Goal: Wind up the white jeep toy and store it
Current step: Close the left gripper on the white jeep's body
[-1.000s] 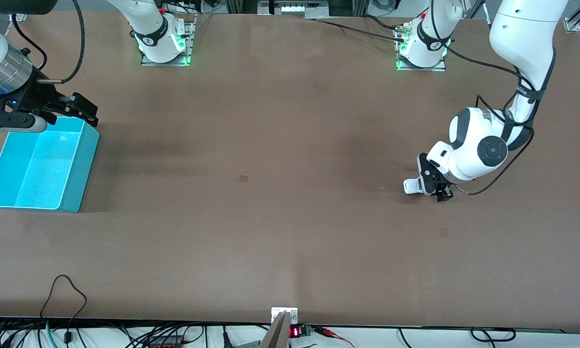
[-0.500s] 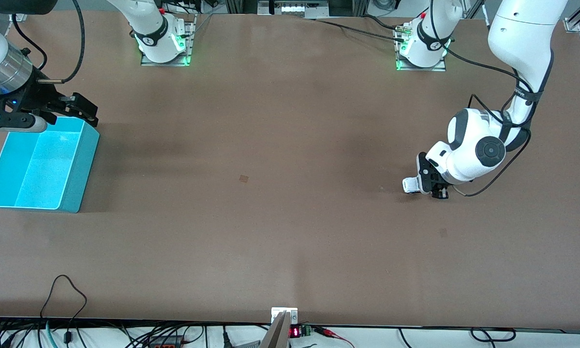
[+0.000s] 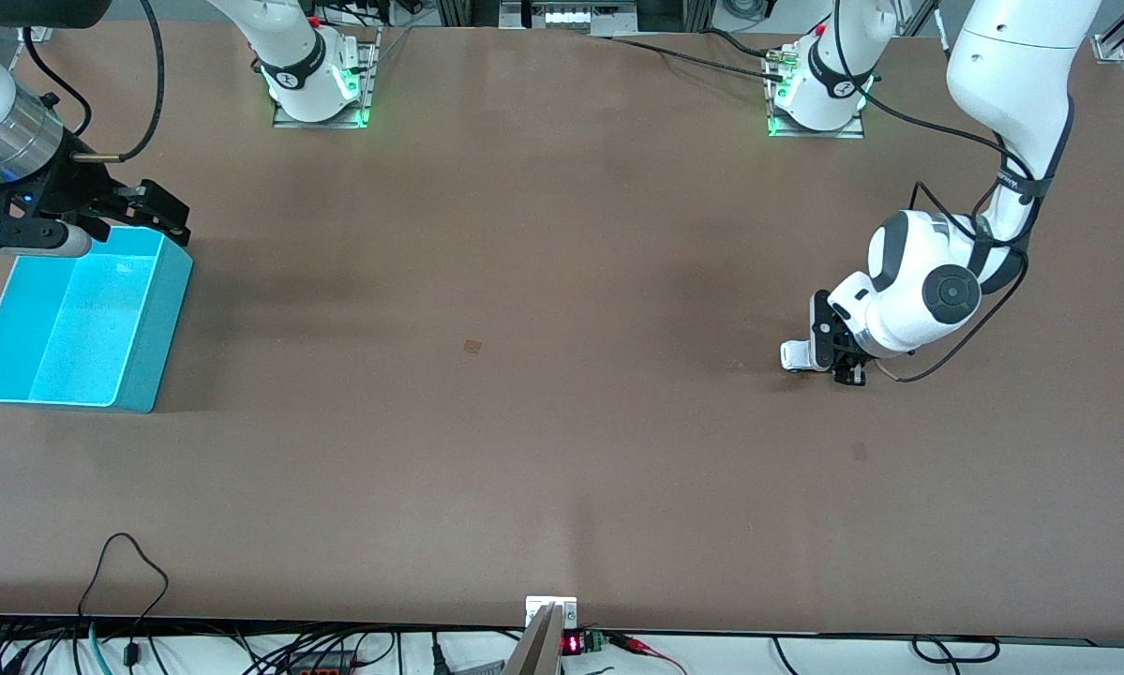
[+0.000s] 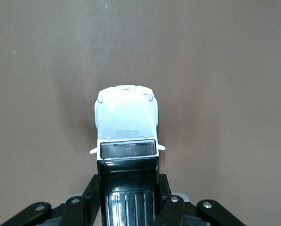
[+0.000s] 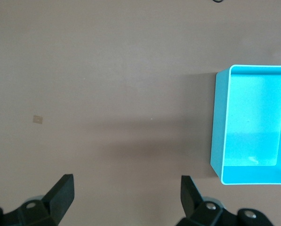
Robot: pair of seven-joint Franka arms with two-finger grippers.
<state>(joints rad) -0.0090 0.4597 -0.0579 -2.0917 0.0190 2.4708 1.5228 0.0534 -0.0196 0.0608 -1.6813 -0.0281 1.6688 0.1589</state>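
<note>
Left wrist view shows our left hand [image 4: 128, 197] clamped on the white jeep toy [image 4: 126, 123], low on the surface [image 4: 225, 70]. Pressing unevenly could slip its wheels. Our right hand [image 5: 126, 193] waits spread beside the blue bin [image 5: 217, 141].

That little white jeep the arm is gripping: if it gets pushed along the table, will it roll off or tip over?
The white jeep toy sits on wheels, so a push would probably roll it rather than tip it. It looks like rigid plastic, likely light. The left gripper clamps its black roof section from both sides, which should steady it.
</note>
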